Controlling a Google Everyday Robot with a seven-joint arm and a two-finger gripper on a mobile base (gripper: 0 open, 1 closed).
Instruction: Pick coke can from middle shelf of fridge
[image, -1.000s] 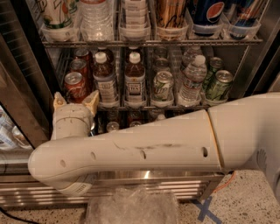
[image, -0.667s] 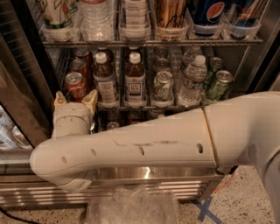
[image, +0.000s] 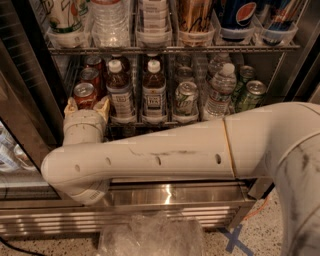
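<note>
The coke can (image: 84, 94) is red with a silver top and stands at the front left of the middle shelf (image: 150, 121) in the fridge (image: 35, 90). More red cans stand behind it. My gripper (image: 87, 104) is at the end of the white arm (image: 165, 155), right at the can's lower part. Its tan fingertips (image: 70, 105) show on the left and right of the can, spread apart with the can between them. I cannot tell whether they touch it.
To the can's right stand two brown tea bottles (image: 154, 92), green-and-silver cans (image: 185, 99) and water bottles (image: 220, 90). The upper shelf (image: 170, 49) holds more drinks in trays. The fridge's steel base (image: 165, 195) and crumpled clear plastic (image: 150, 235) lie below.
The arm has pushed slightly up and in toward the shelf, so the fingertips now reach either side of the coke can. The can has not moved.
</note>
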